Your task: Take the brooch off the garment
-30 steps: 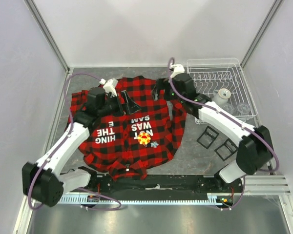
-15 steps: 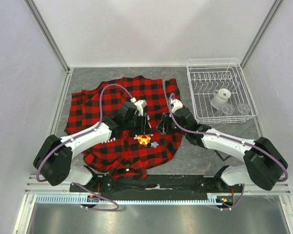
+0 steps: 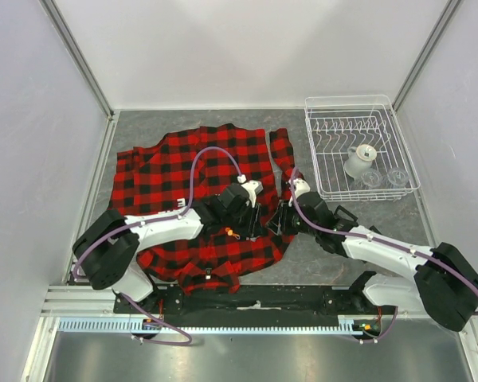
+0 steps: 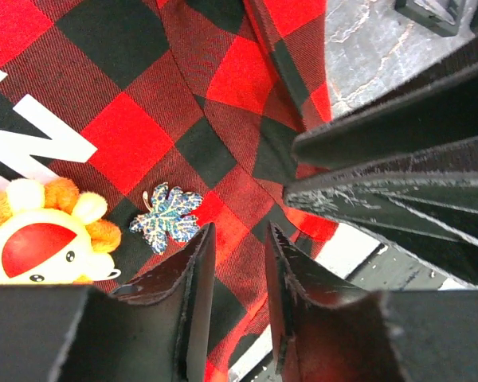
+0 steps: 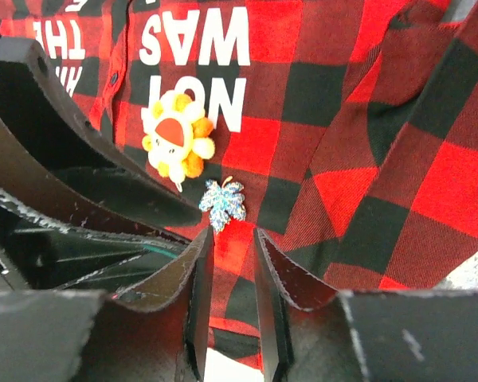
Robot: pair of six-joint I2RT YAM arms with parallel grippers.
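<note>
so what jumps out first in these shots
A big red-and-black plaid shirt with white lettering lies spread left of centre. On it sit a yellow-and-orange flower toy and, right beside it, a glittery leaf brooch, with the left gripper and right gripper both down close by. A white wire dish rack stands far right.

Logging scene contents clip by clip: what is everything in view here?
garment: one, red-and-black plaid with white lettering, spread on the table
flower toy: one, yellow, orange and red, on the garment by the lettering
leaf brooch: one, blue, beside the flower toy
dish rack: one, white wire, far right
cup: one, white, in the rack
glasses: apparently two, clear, in the rack
black frame: at least one, right of the garment
table: grey
left gripper: black, jaws narrowly apart over the garment, grip unclear
right gripper: same
</note>
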